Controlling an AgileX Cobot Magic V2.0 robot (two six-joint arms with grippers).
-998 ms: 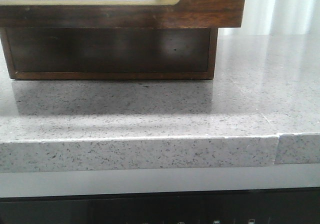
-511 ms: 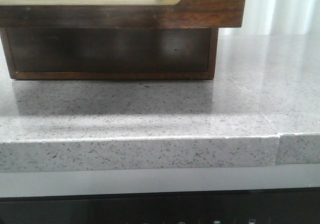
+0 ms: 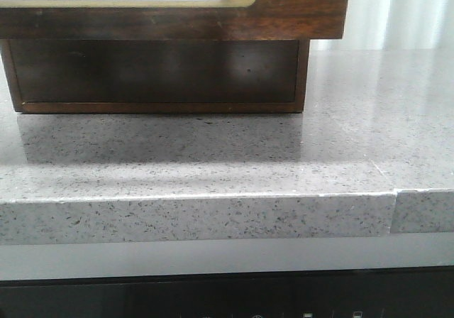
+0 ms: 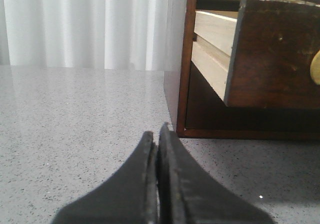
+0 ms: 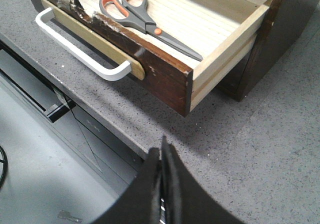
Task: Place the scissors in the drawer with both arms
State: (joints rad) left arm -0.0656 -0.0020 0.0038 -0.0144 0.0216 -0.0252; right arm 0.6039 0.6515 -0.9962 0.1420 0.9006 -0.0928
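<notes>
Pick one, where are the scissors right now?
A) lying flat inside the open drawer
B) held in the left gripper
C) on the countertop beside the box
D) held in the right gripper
A. The right wrist view shows the scissors lying flat on the pale floor of the pulled-out drawer, while the right gripper and left gripper are both closed on nothing, clear of it.

Grey speckled countertop [image 3: 213,162] w/ wooden box [image 3: 156,73] on it (dark brown).
</notes>
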